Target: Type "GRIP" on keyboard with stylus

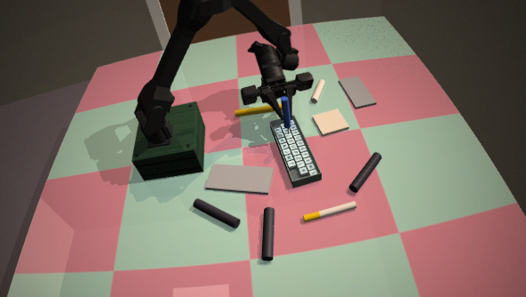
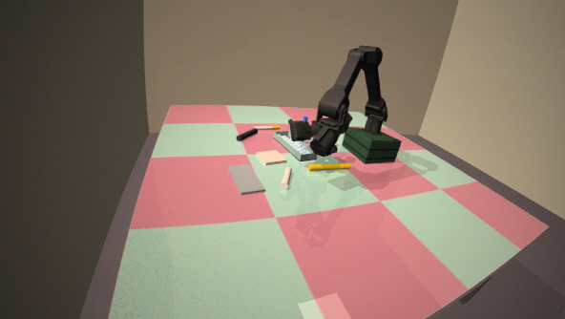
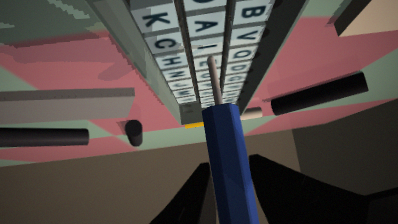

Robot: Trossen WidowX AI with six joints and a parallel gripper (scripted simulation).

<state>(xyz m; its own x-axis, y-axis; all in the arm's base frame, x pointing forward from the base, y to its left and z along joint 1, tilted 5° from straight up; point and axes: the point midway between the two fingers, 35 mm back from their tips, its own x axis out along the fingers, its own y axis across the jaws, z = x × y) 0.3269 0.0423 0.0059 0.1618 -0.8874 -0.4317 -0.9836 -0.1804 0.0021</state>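
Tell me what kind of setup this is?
Likely a bare tabletop test bench, not a real office: a checkered table in a plain-walled room, one arm on a green block, and a small keyboard among scattered rods and flat pads.
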